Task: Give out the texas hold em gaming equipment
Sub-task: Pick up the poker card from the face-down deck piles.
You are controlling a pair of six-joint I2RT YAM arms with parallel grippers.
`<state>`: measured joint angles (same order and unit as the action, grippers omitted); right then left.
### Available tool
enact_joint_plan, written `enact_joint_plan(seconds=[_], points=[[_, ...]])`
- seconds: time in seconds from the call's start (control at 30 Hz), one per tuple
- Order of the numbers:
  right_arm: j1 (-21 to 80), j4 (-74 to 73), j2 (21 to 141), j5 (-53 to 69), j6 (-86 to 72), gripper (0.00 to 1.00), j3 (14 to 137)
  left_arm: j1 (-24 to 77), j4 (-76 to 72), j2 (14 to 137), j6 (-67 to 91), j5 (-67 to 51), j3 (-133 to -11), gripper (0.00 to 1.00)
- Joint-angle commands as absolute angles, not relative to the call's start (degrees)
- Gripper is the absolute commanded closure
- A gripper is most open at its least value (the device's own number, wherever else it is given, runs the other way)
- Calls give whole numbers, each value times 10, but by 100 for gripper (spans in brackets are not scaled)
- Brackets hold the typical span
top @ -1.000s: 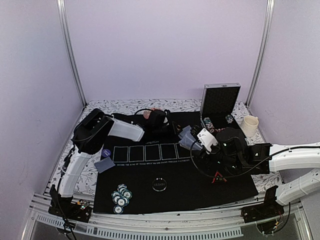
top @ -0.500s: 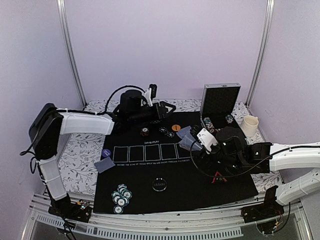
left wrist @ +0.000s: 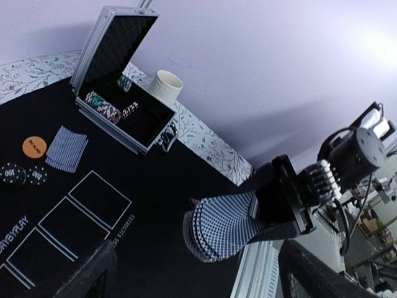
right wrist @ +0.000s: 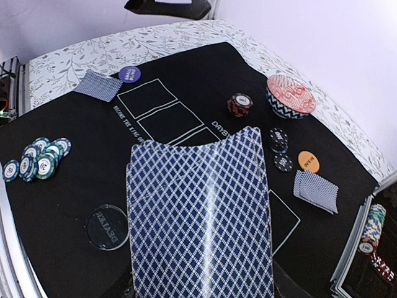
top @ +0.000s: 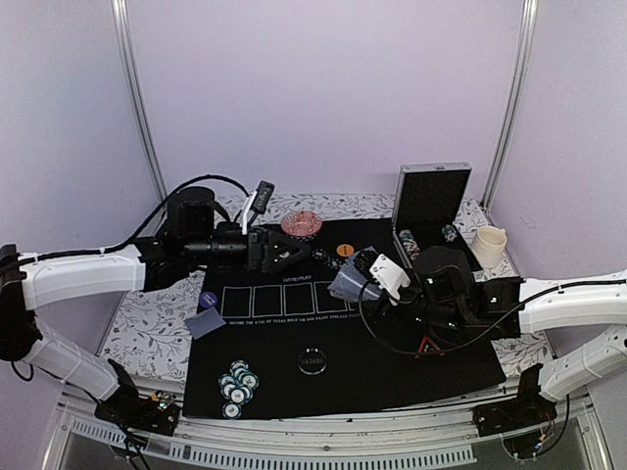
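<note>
Right gripper (top: 372, 286) clamped on a fanned deck of playing cards (right wrist: 201, 217) above the black mat's (top: 392, 362) right half, left gripper (top: 294, 252) spread wide and empty over its far edge; risk: fan, pinched at one end, slips and spills.

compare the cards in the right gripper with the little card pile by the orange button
The held cards are clamped above the mat by the right gripper; the card pile lies loose on it. The held cards bow in a curve; the card pile lies flat. Both show blue diamond-check backs.
</note>
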<state>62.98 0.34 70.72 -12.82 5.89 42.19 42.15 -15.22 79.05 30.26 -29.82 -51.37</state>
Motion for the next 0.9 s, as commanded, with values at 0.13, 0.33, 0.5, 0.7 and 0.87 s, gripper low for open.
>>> enact_joint_plan(seconds=[0.13, 0.33, 0.5, 0.7, 0.87], points=[[675, 100, 789, -80, 112, 51, 480, 419, -13, 671, 262, -354, -445, 2], [702, 108, 870, -82, 138, 51, 547, 420, 30, 637, 249, -316, -408, 2], [721, 119, 910, -79, 152, 51, 581, 420, 68, 627, 228, -284, -400, 4], [736, 121, 945, -79, 166, 51, 606, 420, 73, 635, 218, -285, -390, 10], [736, 134, 949, -81, 168, 51, 599, 420, 83, 643, 208, -311, -394, 22]])
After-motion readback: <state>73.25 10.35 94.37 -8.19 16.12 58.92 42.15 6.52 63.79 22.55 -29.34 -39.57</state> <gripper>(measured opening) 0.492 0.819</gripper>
